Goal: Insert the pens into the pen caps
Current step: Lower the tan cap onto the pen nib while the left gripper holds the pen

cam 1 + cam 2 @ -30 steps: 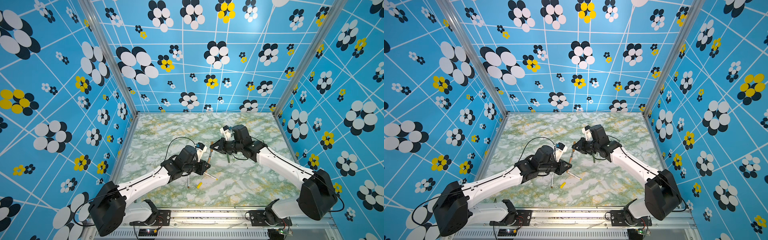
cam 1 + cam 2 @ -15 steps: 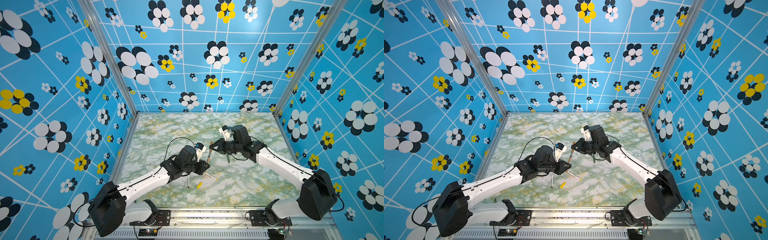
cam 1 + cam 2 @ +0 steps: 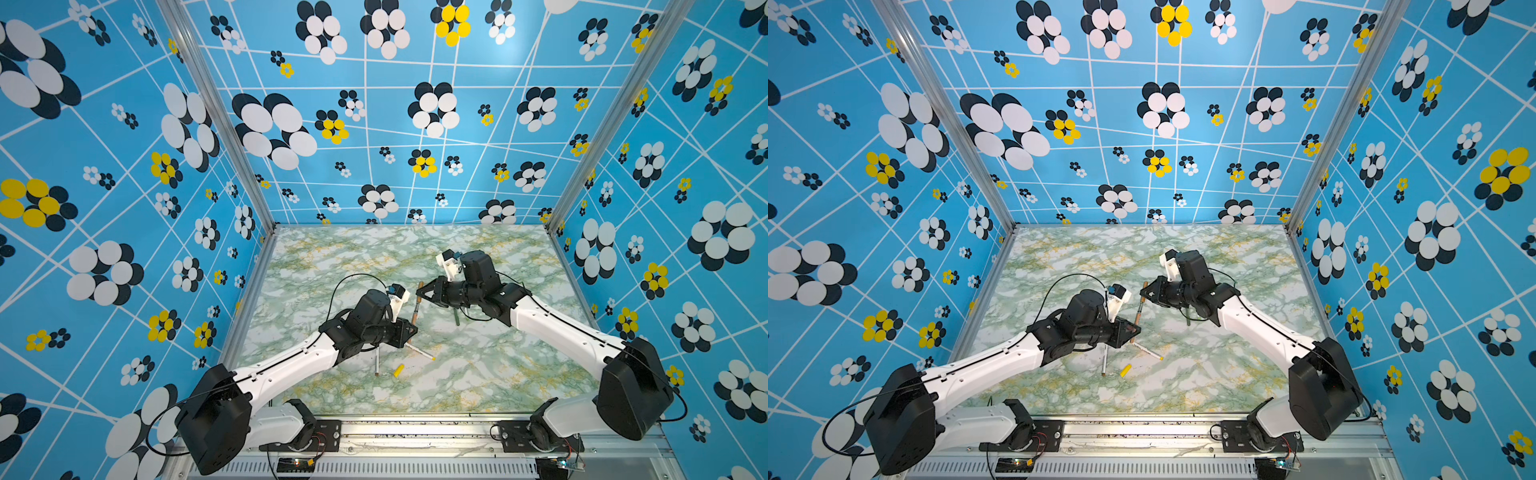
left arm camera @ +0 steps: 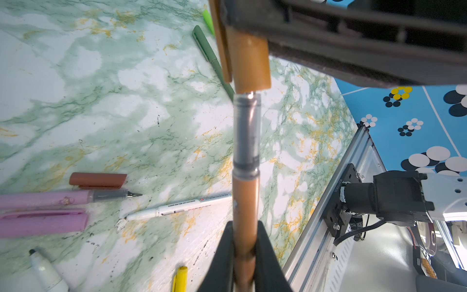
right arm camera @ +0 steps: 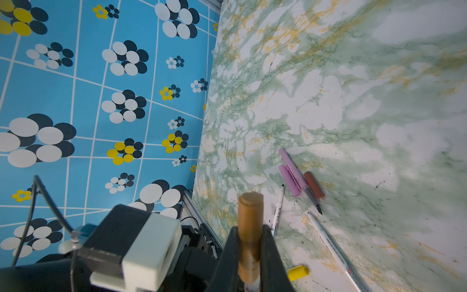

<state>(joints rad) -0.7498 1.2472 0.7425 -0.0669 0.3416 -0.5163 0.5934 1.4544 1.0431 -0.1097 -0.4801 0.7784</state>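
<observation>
Above the marble table (image 3: 478, 374), pen meets cap.
Left gripper (image 4: 244, 242) clamps tan pen (image 4: 245, 194); right gripper (image 5: 250, 240) clamps tan cap (image 5: 250, 207) over its tip.

Nothing here can actually be read. The white pen (image 4: 182, 206) lying on the worktop (image 4: 101, 101) has a line of small red and dark print along its barrel, too fine to make out. A strip of tiny characters edges the black motor housing (image 4: 358, 199), and these are just as illegible.
</observation>
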